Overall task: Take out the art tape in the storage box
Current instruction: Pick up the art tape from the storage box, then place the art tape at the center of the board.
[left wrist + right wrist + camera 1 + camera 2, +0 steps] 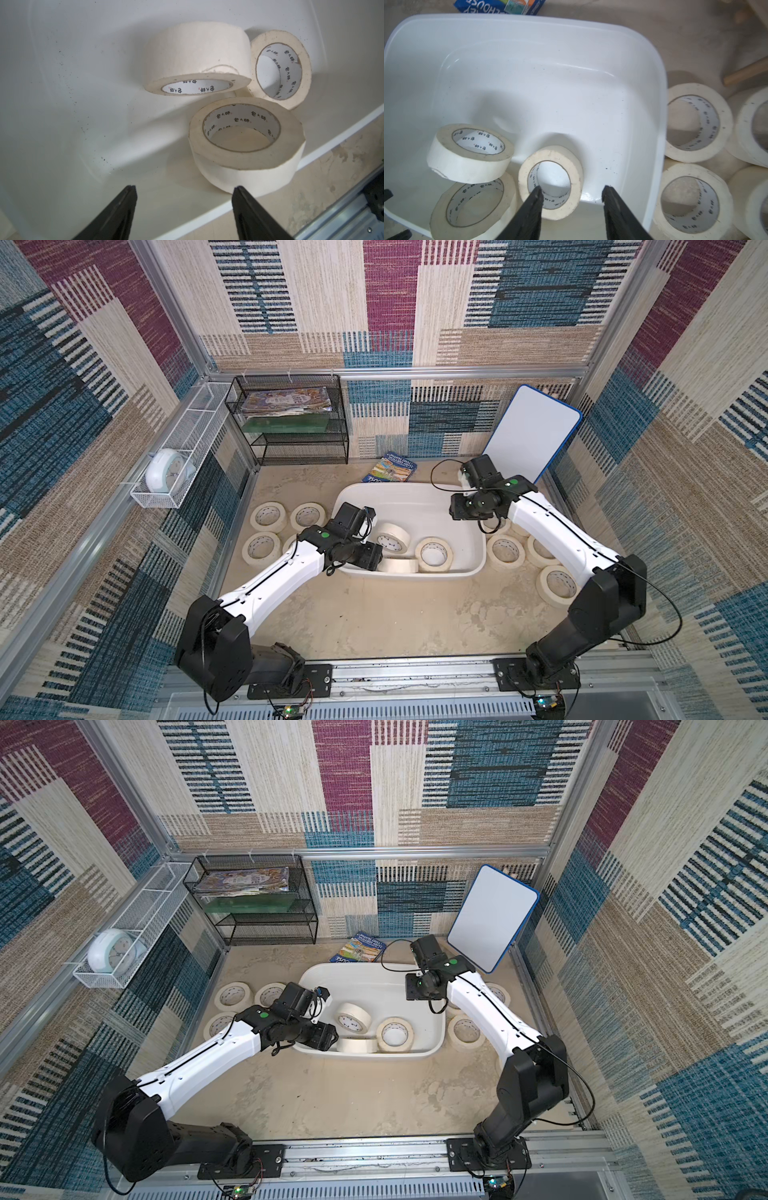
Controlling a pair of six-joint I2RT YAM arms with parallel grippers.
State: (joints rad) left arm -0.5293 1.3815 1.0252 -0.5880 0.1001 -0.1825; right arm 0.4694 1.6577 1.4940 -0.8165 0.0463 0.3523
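Mid-unloading: three cream masking-tape rolls point(392, 538) in white plastic tub point(415, 506); left gripper point(185, 188), right gripper point(572, 189) jaws apart, empty; next, probably, right descends onto right-hand roll.

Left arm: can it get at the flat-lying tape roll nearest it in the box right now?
Probably yes. The left gripper is open and empty inside the storage box, with only bare floor between it and that roll. The tilted roll seems to rest on its edge, so it may shift.

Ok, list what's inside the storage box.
A tilted tape roll on a lower roll, a third roll beside them. The corner under the left arm is hidden.
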